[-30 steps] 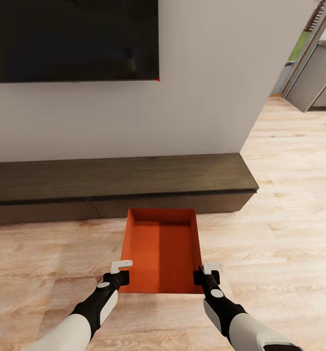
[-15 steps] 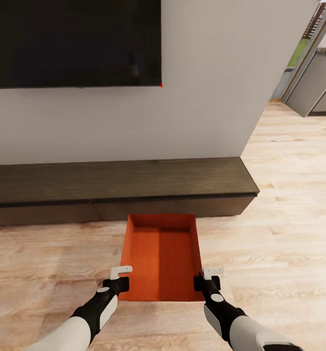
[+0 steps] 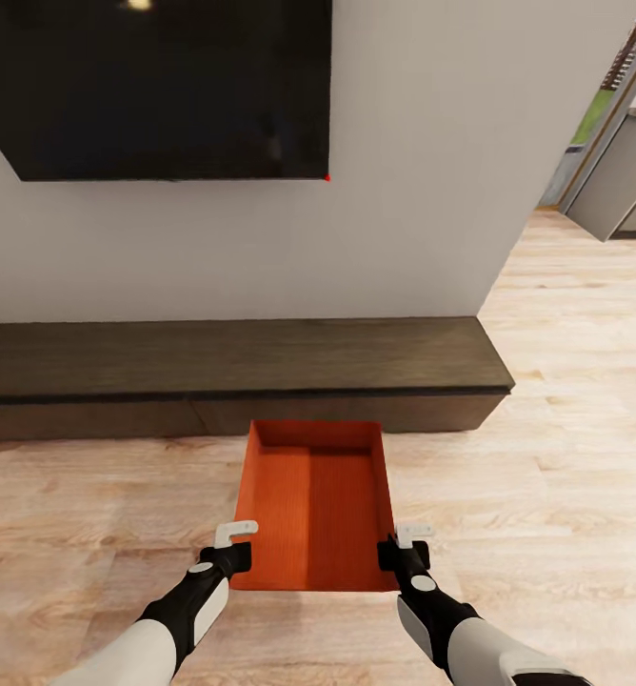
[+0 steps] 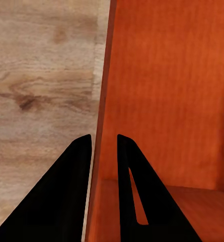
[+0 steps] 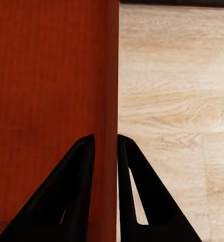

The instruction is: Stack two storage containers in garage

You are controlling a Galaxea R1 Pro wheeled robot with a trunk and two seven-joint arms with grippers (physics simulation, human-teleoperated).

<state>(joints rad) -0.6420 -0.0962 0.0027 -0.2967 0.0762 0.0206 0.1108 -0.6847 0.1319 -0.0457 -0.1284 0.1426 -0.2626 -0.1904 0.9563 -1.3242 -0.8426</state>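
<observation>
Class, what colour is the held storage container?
Orange-red storage container, clearest in the head view.

TV (image 3: 156,90): cut by the head view's top and left edges; 1 pale glint at the top edge, source not identifiable.

Bench (image 3: 232,367): runs out of the left edge; left end unseen.

Storage container (image 3: 313,505): near corners covered by the left gripper (image 3: 230,543) and right gripper (image 3: 402,545); whether it touches the wood floor (image 3: 566,495) cannot be told.

Left wrist view: container wall (image 4: 104,101) between 2 black fingers (image 4: 71,191); fingertip contact hidden by the wall.

Right wrist view: container (image 5: 51,75) cut by top, left and bottom edges; wall edge sits between the fingers (image 5: 74,191).

Opening at far right (image 3: 613,143): grey panel and green patch, too small to identify.
</observation>
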